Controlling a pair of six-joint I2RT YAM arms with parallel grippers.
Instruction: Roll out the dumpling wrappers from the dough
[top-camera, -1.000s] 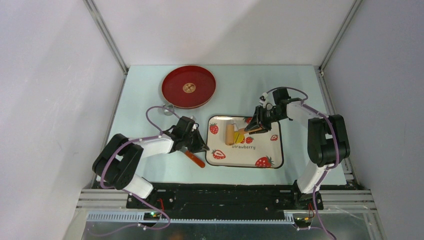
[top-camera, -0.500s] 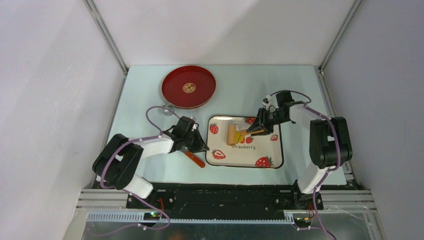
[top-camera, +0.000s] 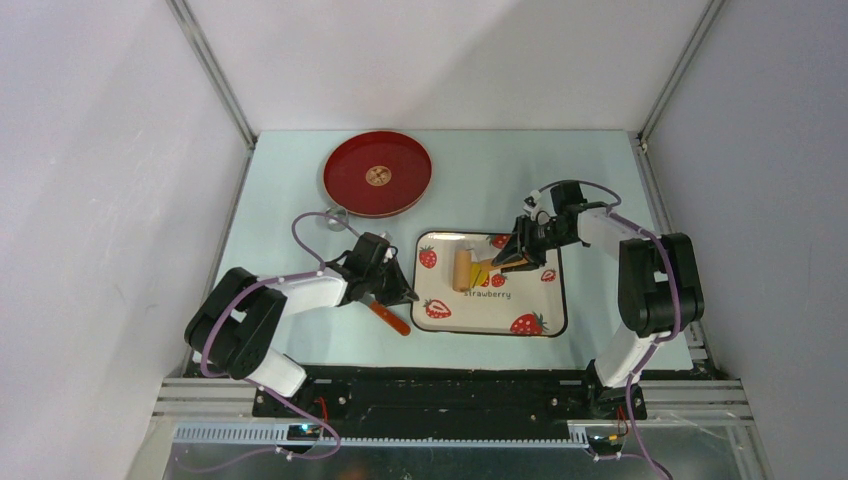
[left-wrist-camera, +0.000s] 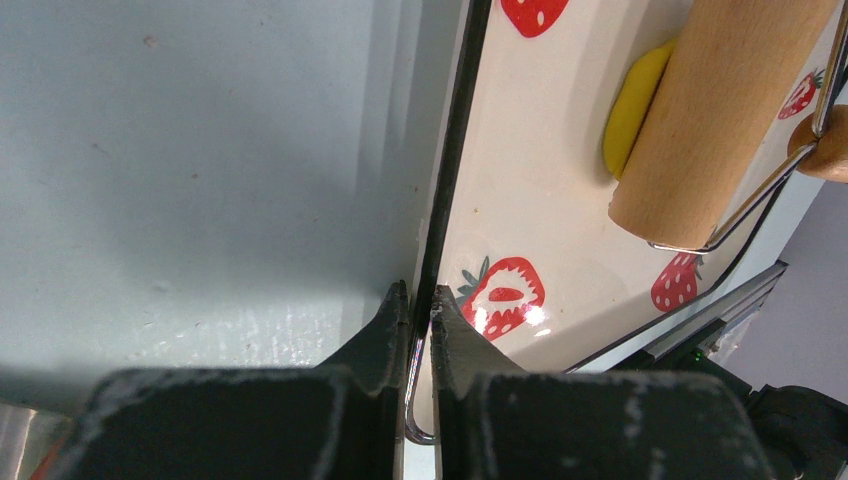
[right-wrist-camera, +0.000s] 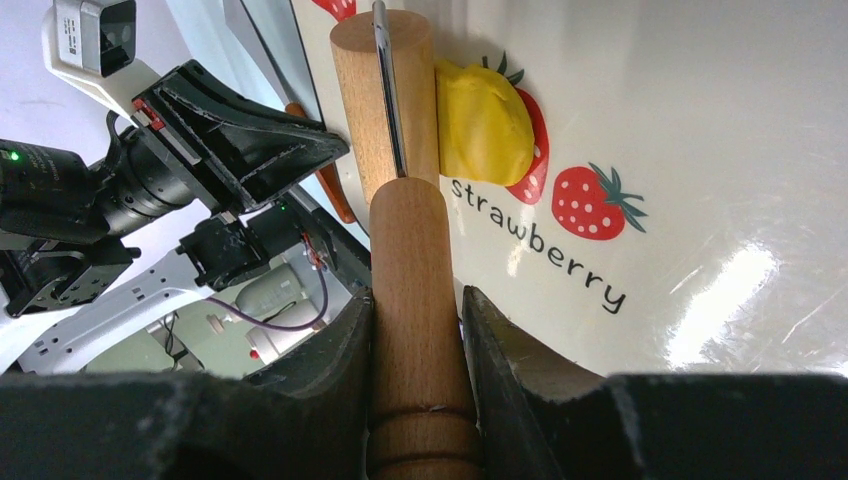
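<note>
The yellow dough (top-camera: 481, 272) is a lump on the strawberry tray (top-camera: 480, 318), pressed against the wooden roller (top-camera: 460, 268). It also shows in the right wrist view (right-wrist-camera: 485, 125) and the left wrist view (left-wrist-camera: 632, 108). My right gripper (right-wrist-camera: 415, 305) is shut on the roller's handle (right-wrist-camera: 410, 260), with the roller drum (right-wrist-camera: 385, 100) lying against the dough. My left gripper (left-wrist-camera: 420, 300) is shut on the tray's left rim (left-wrist-camera: 452, 150). In the top view, the left gripper (top-camera: 408, 295) is at the tray's left edge and the right gripper (top-camera: 508, 262) is over the tray. No cut wrappers are in view.
A red round plate (top-camera: 378, 173) sits at the back left with a small round gold piece at its middle. An orange-handled tool (top-camera: 391, 319) lies on the table by the left gripper. A small metal ring (top-camera: 336, 214) lies near the plate's front edge.
My right wrist has shifted slightly right, with the roller handle still held. The roller stays against the dough. The left arm has not moved.
</note>
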